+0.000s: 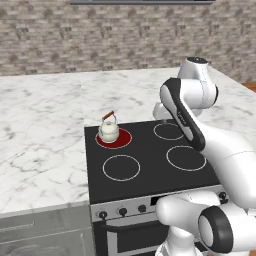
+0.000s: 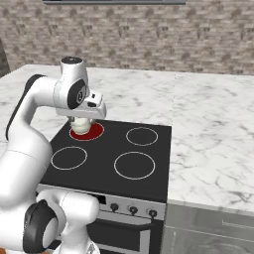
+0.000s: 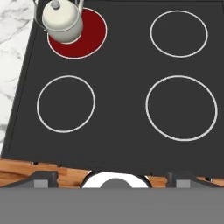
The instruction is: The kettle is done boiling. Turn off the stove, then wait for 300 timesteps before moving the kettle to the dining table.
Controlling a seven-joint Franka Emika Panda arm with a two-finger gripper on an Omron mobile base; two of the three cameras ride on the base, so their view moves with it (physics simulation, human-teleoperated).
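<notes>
The kettle (image 1: 108,131) is small and cream-white with a reddish-brown handle. It stands on the rear left burner (image 1: 123,139) of the black stove (image 1: 150,172), and that burner glows red. In the hand view the kettle (image 3: 61,22) sits at the upper left of the stove (image 3: 118,113). My gripper (image 3: 113,178) hangs open high above the cooktop, with nothing between its dark fingertips (image 3: 43,178). In the right base view the gripper (image 2: 92,118) is in front of the kettle (image 2: 79,127) and partly hides it. The dining table is out of view.
Small black knobs (image 1: 122,211) line the stove's steel front panel, also seen as knobs (image 2: 133,210) from the right. Marble counter (image 1: 40,140) flanks the stove on both sides. A brick wall (image 1: 100,40) runs behind. The other three burners are dark.
</notes>
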